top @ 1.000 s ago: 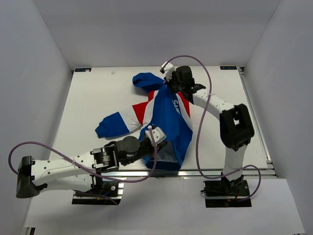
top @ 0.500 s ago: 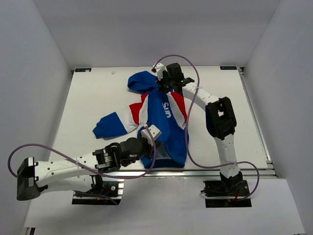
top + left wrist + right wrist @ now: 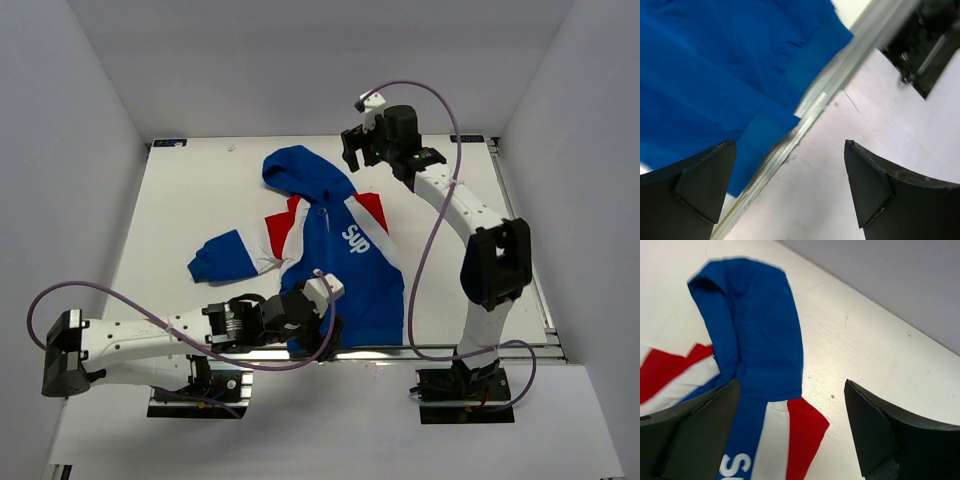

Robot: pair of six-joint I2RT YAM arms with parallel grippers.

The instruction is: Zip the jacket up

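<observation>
1. The white table [image 3: 200, 200] takes up most of the floor of the booth, with a metal rail [image 3: 810, 112] along its near edge.
2. The jacket [image 3: 335, 270] lies flat on its back at the middle of the table, hood toward the far wall and hem at the near rail. It is royal blue with red and white diagonal panels, and one sleeve is flung out to the left.
3. The right gripper [image 3: 352, 150] hangs above the far end of the table, just beyond the hood [image 3: 760, 330]. Its jaws are spread wide and grip nothing.
4. The left gripper [image 3: 318, 335] sits low at the hem, over the rail. Its jaws are also spread wide, with the blue hem just beside one finger and not pinched.
5. The only writing I can read is white lettering on the chest, "Sup" [image 3: 354, 238].
</observation>
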